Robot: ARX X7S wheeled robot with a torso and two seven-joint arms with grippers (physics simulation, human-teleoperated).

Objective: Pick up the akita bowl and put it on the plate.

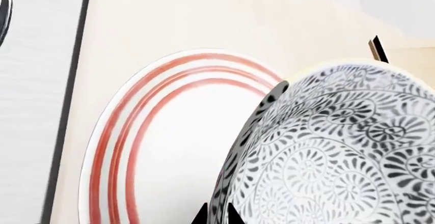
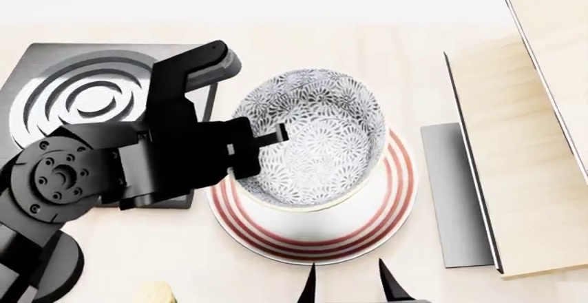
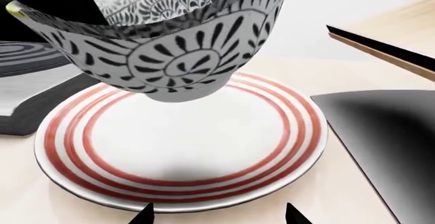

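A: Entry. Your left pincer [image 2: 261,150] pinches the akita bowl [image 2: 312,138] by its rim, bowl tilted, hanging above the plate [image 2: 381,224], foot clear of it (right wrist view shows the gap).

B: Handling?

A: Judged rigid, glazed, slick, breakable; a rim pinch lets it swing, so lower it gently.

B: Surroundings?

A: Left to right: grey burner [image 2: 78,96], plate on the pale counter [image 2: 514,286], dark panel [image 2: 455,193], wooden shelf [image 2: 542,144]. Right pincer [image 2: 354,282] spread, idle, near the plate.

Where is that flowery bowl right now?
The akita bowl hangs mid-table in the head view, gripped by the left gripper just above the plate, not yet touching it, right of the burner.
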